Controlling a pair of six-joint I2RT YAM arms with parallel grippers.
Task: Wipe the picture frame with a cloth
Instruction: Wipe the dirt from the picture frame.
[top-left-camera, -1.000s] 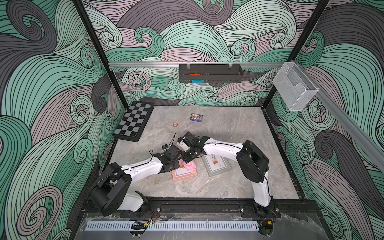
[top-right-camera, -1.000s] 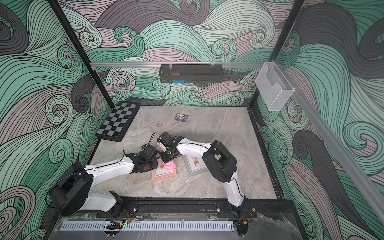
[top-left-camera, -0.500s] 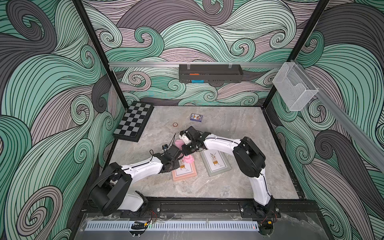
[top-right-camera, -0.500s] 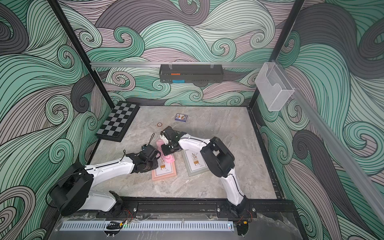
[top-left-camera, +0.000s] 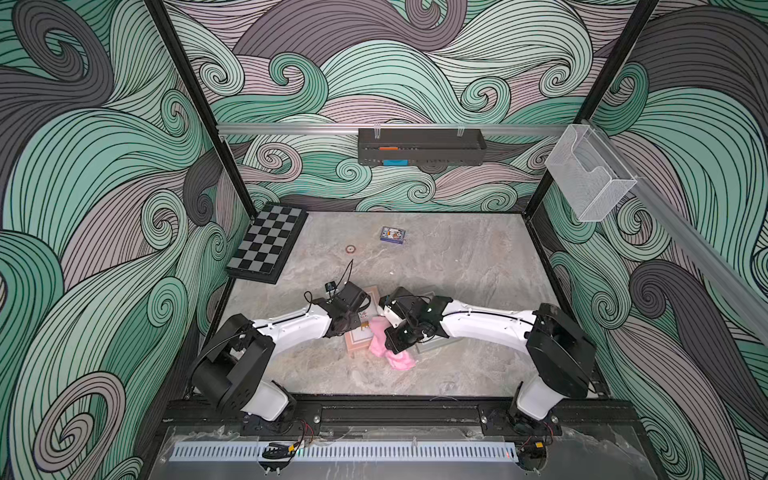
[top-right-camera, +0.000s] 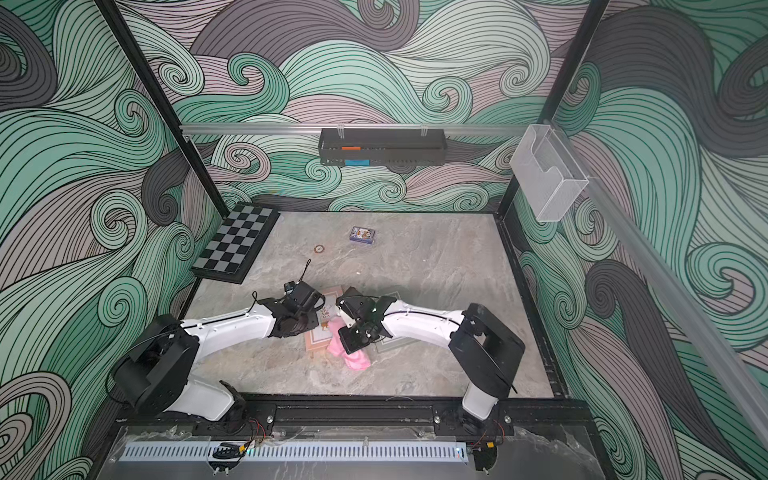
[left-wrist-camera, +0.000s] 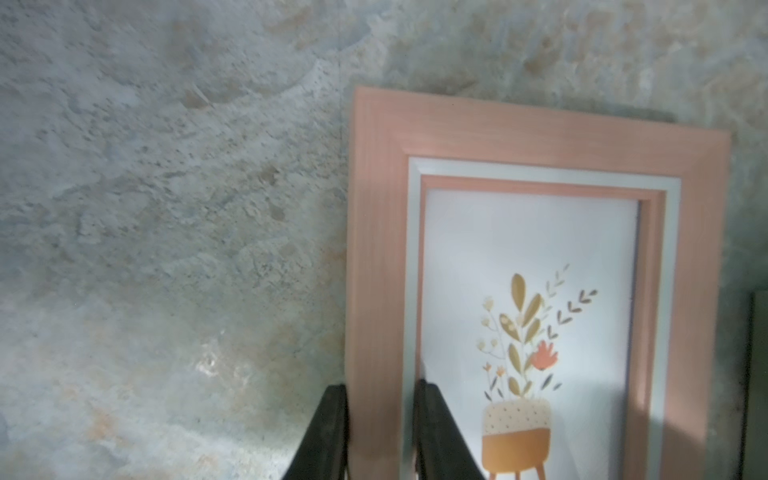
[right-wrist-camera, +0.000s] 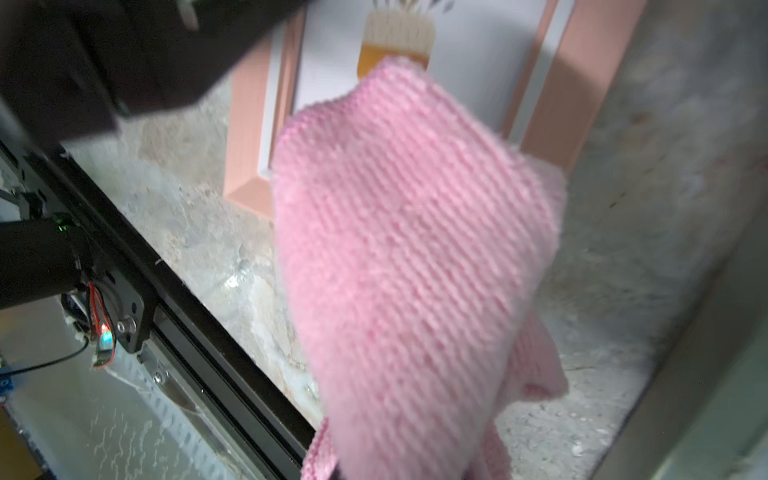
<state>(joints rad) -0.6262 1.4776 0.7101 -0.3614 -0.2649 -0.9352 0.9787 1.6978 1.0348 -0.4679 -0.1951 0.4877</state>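
The left gripper is clamped on one long side of the pink frame, which lies on the surface; one finger is outside the edge and the other is on the glass. The right gripper is closed on the cloth, which hangs over the near corner of this frame and reaches past it toward the front rail. A grey frame lies just beside, mostly hidden under the right arm, while a chessboard, a card box and a small ring lie well apart at the back.
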